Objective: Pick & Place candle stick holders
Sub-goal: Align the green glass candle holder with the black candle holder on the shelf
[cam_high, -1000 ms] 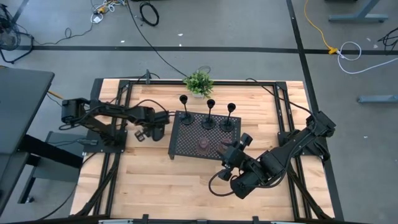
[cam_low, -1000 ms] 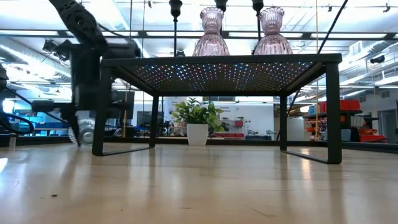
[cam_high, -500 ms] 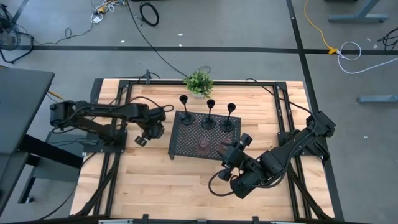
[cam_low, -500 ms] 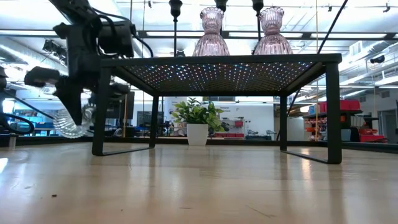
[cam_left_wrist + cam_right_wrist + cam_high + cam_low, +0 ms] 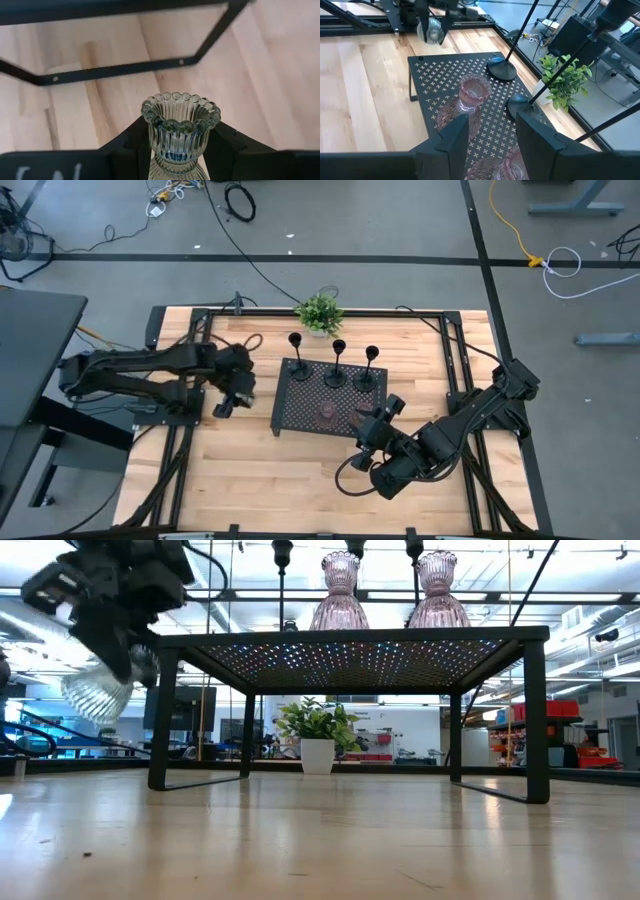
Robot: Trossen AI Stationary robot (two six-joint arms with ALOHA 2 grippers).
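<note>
Carrying a clear glass holder (image 5: pixel 180 122) clamped in my left gripper (image 5: pixel 232 392) beside the tray (image 5: pixel 290 420), I counted five holders already placed, right gripper (image 5: pixel 490 130) empty, jaws apart.

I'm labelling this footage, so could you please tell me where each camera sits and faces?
High: overhead, straight down; both arms, black tray.
Low: tabletop level, under the tray; left tool holding a clear glass holder.
Left wrist: forward past its fingers; that holder again.
Right wrist: over the tray; pink glass holder, own fingers.

Two dark jointed arms, black looping cable by the right arm's wrist, blocky matte black pincer fingers (image 5: pixel 445 142)
</note>
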